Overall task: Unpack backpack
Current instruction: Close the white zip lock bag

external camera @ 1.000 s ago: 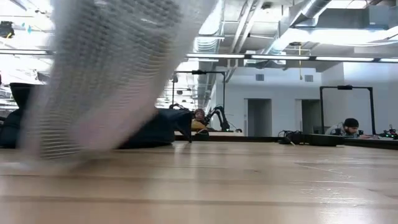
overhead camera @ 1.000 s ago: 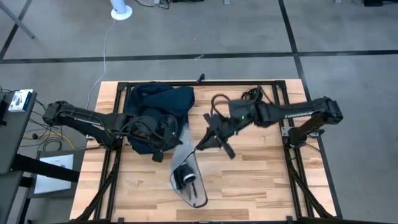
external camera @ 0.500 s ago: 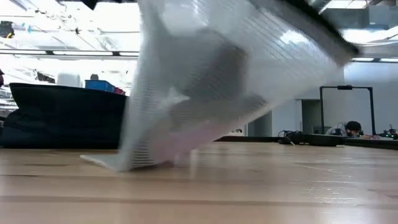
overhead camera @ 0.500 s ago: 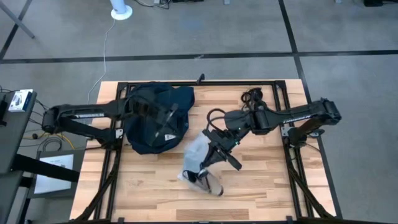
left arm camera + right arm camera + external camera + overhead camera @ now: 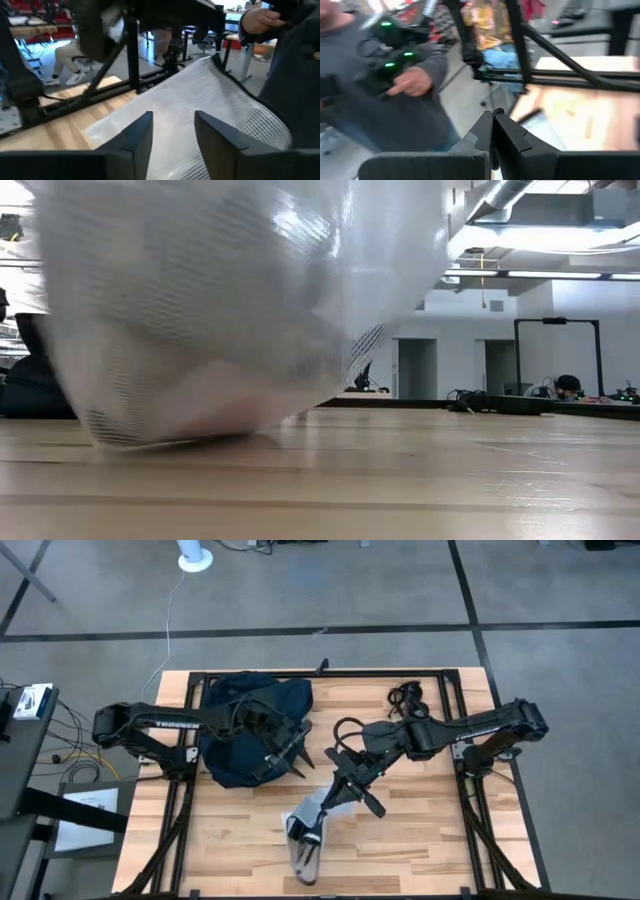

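seen from above, a light wooden slatted desk [image 5: 420,840] inside a black metal frame carries the large, rounded, soft dark navy fabric backpack [image 5: 245,730], which lies at the far left part of the desk top, near the back edge. the left hand [image 5: 292,755] sits at the backpack's right edge, toward the desk centre; in the left wrist view its two dark fingers [image 5: 137,137] stand apart with nothing between them, so this hand is released, and a clear, crinkly, grid-patterned plastic bag [image 5: 200,125] is held up just ahead of them, its lower end touching the desk. the right hand [image 5: 345,790] reaches from the right side toward the desk centre; in the right wrist view its dark fingers [image 5: 502,131] are pressed together, clenched, and from above they appear to pinch the upper end of the plastic bag [image 5: 308,830], though the contact itself is too small to confirm. the bag runs from that hand toward the near edge, with a dark object inside its lower end. in the level view the bag [image 5: 200,310] fills most of the left and centre, its base touching the desk, and a strip of the backpack [image 5: 30,385] shows behind it at far left. people show in the room beyond the desk.
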